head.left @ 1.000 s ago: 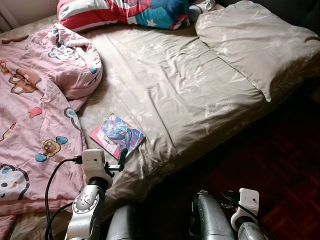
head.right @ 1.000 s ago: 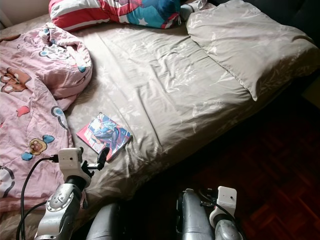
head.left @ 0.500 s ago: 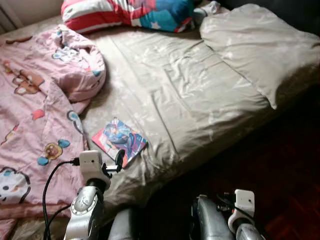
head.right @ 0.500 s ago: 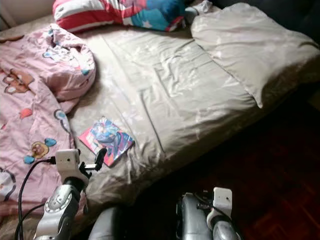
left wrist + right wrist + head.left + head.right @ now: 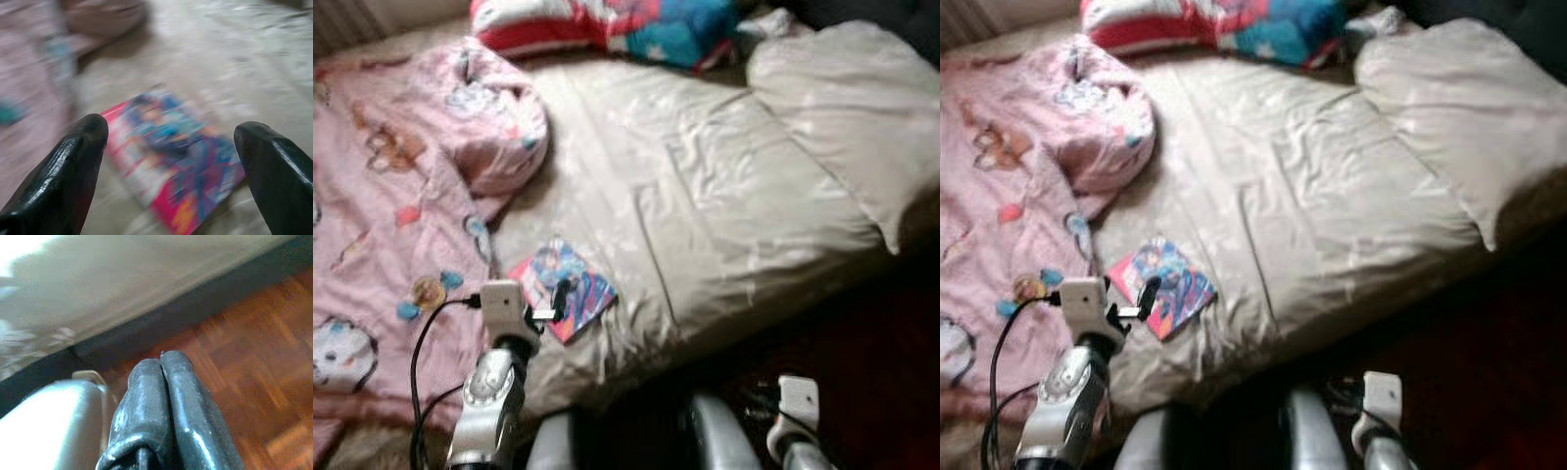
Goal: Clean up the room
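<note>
A colourful comic book [image 5: 576,286] lies flat on the beige bed sheet [image 5: 705,215], near the bed's front edge and beside the pink blanket. My left gripper [image 5: 560,296] hovers well above the bed, still short of the book. In the left wrist view its fingers [image 5: 73,171] stand wide open, with the book [image 5: 176,161] between and below them and nothing held. My right gripper [image 5: 164,360] is shut and empty, hanging low beside the bed over the wooden floor [image 5: 254,382].
A rumpled pink cartoon blanket [image 5: 391,196] covers the bed's left side. A striped red and blue pillow [image 5: 607,24] lies at the head, a beige pillow [image 5: 842,108] on the right. Dark floor [image 5: 871,333] runs along the bed's right side. The views are blurred.
The whole view has shifted as the camera moved. The left gripper has come forward a little, still short of the book. The right arm still hangs.
</note>
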Tool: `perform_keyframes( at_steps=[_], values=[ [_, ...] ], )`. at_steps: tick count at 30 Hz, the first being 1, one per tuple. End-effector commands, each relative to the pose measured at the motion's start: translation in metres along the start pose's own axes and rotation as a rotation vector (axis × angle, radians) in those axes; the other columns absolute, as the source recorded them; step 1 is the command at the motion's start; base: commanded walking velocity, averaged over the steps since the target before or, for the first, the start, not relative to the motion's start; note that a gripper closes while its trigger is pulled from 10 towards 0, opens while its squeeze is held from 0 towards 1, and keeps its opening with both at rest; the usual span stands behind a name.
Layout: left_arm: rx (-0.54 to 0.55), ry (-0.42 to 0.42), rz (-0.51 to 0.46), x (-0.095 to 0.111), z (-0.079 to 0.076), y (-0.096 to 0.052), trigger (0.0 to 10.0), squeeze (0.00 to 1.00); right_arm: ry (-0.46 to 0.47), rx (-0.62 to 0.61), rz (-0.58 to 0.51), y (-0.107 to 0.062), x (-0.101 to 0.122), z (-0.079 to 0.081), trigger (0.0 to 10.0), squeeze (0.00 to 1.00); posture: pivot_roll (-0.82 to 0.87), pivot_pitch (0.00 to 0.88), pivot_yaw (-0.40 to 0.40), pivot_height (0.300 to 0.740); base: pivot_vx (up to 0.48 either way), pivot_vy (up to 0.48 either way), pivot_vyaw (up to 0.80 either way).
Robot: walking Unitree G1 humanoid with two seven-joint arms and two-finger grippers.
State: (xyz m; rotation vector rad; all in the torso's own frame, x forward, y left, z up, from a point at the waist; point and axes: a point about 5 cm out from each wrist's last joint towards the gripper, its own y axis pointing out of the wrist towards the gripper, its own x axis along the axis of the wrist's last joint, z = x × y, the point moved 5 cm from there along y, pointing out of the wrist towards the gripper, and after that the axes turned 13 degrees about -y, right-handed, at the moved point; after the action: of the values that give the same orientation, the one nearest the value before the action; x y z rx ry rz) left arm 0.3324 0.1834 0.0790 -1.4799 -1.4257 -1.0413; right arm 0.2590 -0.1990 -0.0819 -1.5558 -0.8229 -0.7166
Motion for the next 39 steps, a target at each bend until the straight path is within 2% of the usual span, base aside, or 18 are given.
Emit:
perform_keyframes(
  at_steps=[1, 18, 22, 31, 39],
  values=[
    [0.049, -0.015, 0.025, -0.0092, 0.0148, -0.0098, 10.0, 0.0, 0.008, 0.023, 0.036, -0.004, -0.0118, 0.0104, 10.0, 0.0, 0.06, 0.224, 0.044, 0.621, 0.0, 0.0, 0.0],
    [0.04, -0.032, 0.044, -0.0126, 0.0125, -0.0101, 10.0, 0.0, 0.026, 0.012, 0.034, -0.0043, -0.012, 0.0095, 10.0, 0.0, 0.06, 0.236, 0.044, 0.621, 0.0, 0.0, 0.0],
    [0.038, -0.037, 0.046, -0.0128, 0.012, -0.0096, 10.0, 0.0, 0.034, 0.014, 0.047, -0.0043, -0.0138, 0.0101, 10.0, 0.0, 0.06, 0.237, 0.044, 0.621, 0.0, 0.0, -0.6],
    [0.03, -0.034, 0.051, -0.0131, 0.0107, -0.0092, 10.0, 0.0, 0.031, 0.013, 0.011, -0.0033, -0.007, 0.0124, 10.0, 0.0, 0.07, 0.237, 0.045, 0.621, 0.0, 0.349, -0.2],
    [0.03, -0.03, 0.051, -0.0128, 0.0113, -0.0093, 10.0, 0.0, 0.046, 0.021, 0.025, -0.0015, -0.0061, 0.0155, 10.0, 0.0, 0.07, 0.24, 0.048, 0.621, 0.0, 0.287, -0.08]
  ],
)
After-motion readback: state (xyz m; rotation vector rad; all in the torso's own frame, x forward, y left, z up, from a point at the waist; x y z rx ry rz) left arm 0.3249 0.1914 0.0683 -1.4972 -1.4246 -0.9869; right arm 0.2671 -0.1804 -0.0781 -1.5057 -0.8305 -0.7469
